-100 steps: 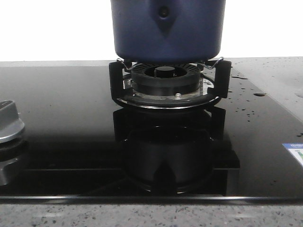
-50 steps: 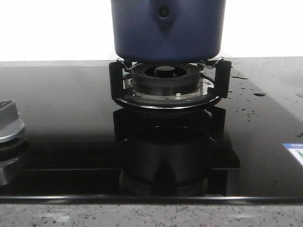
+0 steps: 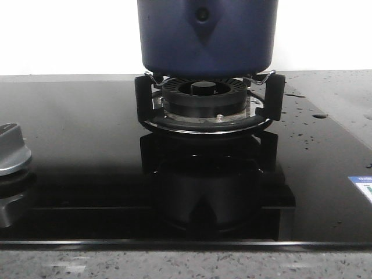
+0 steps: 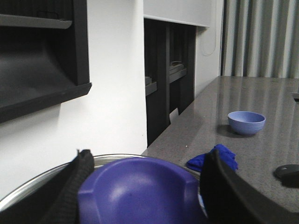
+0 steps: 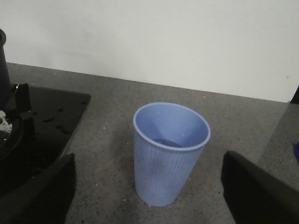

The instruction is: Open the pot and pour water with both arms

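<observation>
The dark navy-blue pot (image 3: 206,35) stands on the black burner ring (image 3: 203,99) at the middle back of the hob; its top is cut off in the front view. In the left wrist view my left gripper (image 4: 147,161) has its fingers against both sides of a blue-violet lid knob (image 4: 140,196), with the lid's silver rim (image 4: 28,193) behind. In the right wrist view my right gripper (image 5: 149,158) is wide open around an upright light-blue ribbed cup (image 5: 170,149) on the grey counter, with both fingers clear of it. Neither gripper shows in the front view.
A silver stove knob (image 3: 11,151) sits at the hob's left. Water drops (image 3: 296,116) spot the glass right of the burner. A blue bowl (image 4: 246,122), a blue cloth (image 4: 219,156) and a black object (image 4: 287,172) lie on the counter. The hob's corner (image 5: 42,121) is beside the cup.
The whole front view has shifted a few pixels to the right; otherwise nothing has visibly changed.
</observation>
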`<state>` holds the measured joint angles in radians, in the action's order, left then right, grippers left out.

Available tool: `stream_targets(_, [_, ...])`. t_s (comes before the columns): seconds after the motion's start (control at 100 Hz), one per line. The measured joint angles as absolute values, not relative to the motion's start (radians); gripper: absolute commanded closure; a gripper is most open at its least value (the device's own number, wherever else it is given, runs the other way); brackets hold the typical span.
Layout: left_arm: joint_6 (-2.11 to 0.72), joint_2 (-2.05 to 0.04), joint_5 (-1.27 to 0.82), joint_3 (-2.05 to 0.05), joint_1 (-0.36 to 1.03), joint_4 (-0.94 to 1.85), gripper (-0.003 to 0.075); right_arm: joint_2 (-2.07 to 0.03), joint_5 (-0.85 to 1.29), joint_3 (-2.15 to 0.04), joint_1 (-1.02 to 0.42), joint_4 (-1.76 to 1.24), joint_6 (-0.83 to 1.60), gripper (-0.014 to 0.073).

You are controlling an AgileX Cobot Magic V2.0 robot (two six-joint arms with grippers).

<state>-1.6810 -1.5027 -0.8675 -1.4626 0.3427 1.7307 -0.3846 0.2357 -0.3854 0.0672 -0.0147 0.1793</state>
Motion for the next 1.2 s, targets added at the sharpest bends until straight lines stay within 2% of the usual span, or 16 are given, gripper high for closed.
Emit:
stream_targets(0.22, [-1.677,-1.497,-0.876,-1.463,0.343,1.723,0.0535,-0.412,-0.022,-0.248,0.067,-0.011,0.175,0.0049])
stream_targets(0.48, [-1.677,-1.497,-0.876,-1.463,0.343,1.721,0.0535,-0.629,-0.203,-0.239,0.067,-0.11,0.173,0.0049])
stream_targets(1.2, [-1.672,-1.497,-0.884,-1.463,0.343,1.716,0.0535,-0.902,-0.495,-0.239,0.115,-0.186,0.179,0.0049])
